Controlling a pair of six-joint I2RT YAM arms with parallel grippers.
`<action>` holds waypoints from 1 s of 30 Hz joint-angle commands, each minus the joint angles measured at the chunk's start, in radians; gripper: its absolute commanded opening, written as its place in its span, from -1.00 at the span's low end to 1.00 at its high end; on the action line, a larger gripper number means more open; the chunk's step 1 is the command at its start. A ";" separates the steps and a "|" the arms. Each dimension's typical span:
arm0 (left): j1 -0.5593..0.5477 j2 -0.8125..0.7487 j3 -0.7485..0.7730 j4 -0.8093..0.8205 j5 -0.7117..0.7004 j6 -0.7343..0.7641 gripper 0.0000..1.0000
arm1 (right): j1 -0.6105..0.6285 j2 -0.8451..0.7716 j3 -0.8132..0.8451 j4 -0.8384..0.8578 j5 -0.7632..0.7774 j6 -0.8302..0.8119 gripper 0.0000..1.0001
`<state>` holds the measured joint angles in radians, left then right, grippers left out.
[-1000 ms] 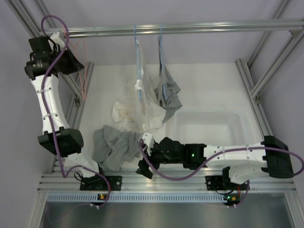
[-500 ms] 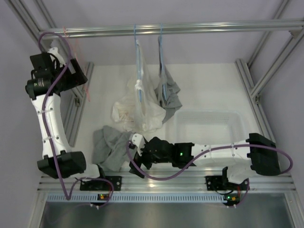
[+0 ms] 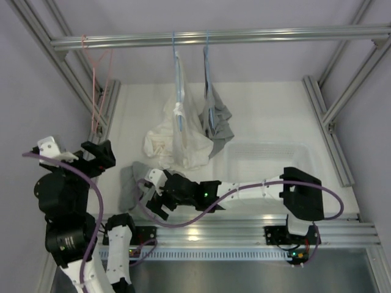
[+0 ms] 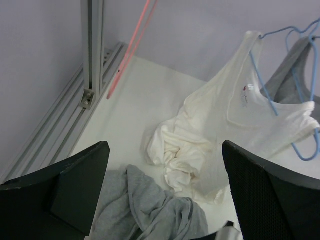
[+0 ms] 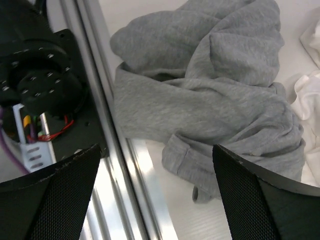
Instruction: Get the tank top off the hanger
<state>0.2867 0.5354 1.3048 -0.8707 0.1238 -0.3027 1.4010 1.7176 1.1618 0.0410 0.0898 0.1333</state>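
Now the left arm point(image 3: 67, 207) is folding down by its base, having dropped away from the rail point(image 3: 275, 35), well left of the white tank top point(image 3: 177, 143) hanging on its blue hanger point(image 3: 179, 97). The right arm point(image 3: 244, 189) is reaching in below and left of that top, over the grey tank top point(image 3: 137, 183) lying crumpled on the surface point(image 3: 263, 104). The pink hanger point(image 3: 98, 79), far left of the white top, is hanging bare, so this removal looks done. The left fingers point(image 4: 75, 190) and right fingers point(image 5: 250, 200) are gaping wide, holding nothing.
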 commanded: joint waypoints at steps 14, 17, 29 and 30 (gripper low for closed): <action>-0.162 -0.156 0.123 -0.083 -0.322 -0.018 0.98 | -0.076 0.399 0.326 0.008 0.073 -0.124 0.99; -0.173 -0.158 0.106 -0.080 -0.302 -0.015 0.98 | -0.077 0.464 0.371 -0.024 0.051 -0.124 0.99; -0.216 -0.181 0.082 -0.071 -0.340 0.013 0.98 | -0.010 0.495 0.273 0.054 0.114 -0.090 -0.24; -0.216 -0.181 0.080 -0.071 -0.337 0.013 0.98 | -0.008 0.481 0.260 0.066 0.105 -0.092 -0.36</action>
<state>0.0757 0.3660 1.3952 -0.9554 -0.2008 -0.3077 1.3731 2.2112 1.4792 0.0910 0.2115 0.0212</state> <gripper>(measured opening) 0.991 0.373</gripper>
